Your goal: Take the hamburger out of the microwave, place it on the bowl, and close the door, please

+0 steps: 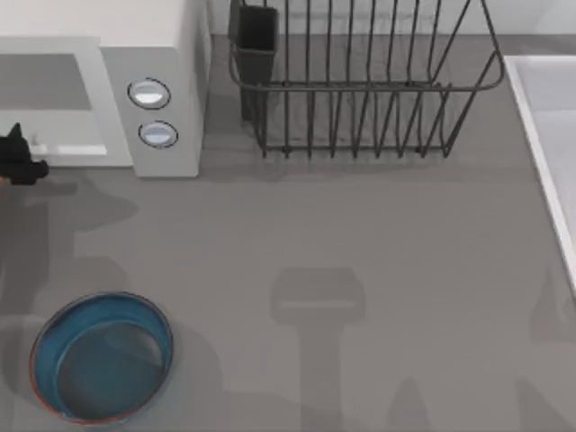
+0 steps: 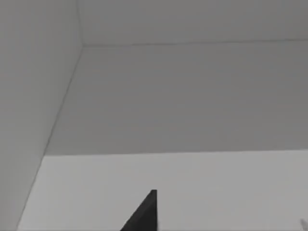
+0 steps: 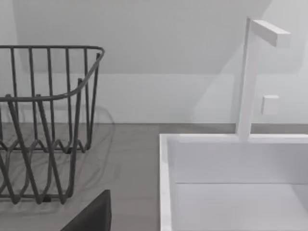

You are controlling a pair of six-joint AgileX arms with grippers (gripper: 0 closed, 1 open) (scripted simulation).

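White enamel-like casing is forming the boxy microwave (image 1: 153, 54) at the top view's upper left, its 2 round silver-blue knobs (image 1: 149, 93) stacked on the front panel. The left claw (image 1: 20, 162) is showing as a dark shape at the left edge, just in front of the microwave's opening; whether it is released or clenched cannot be told. Its position suggests it is working at the opening, either reaching for the hamburger or attending to the door. The teal-blue bowl (image 1: 54, 335), shallow with a thin reddish-brown rim, is sitting empty on the matte grey worktop (image 1: 360, 234) at lower left, near the microwave, presumably so the transfer is short. A dark wire rack (image 1: 360, 90) is standing at the upper centre, and a white sink (image 1: 549, 153) is running along the right edge.

Left wrist view: smooth, flat grey-and-white panels are meeting at a corner, probably the microwave cavity; 1 dark fingertip (image 2: 144, 216) is intruding at the lower edge. The hamburger cannot be made out among these panels.

Right wrist view: the right arm is looking idle, facing the rack's thin curved wires (image 3: 43, 120), the sink's square-edged basin (image 3: 166, 183) and an angular white tap (image 3: 250, 77).
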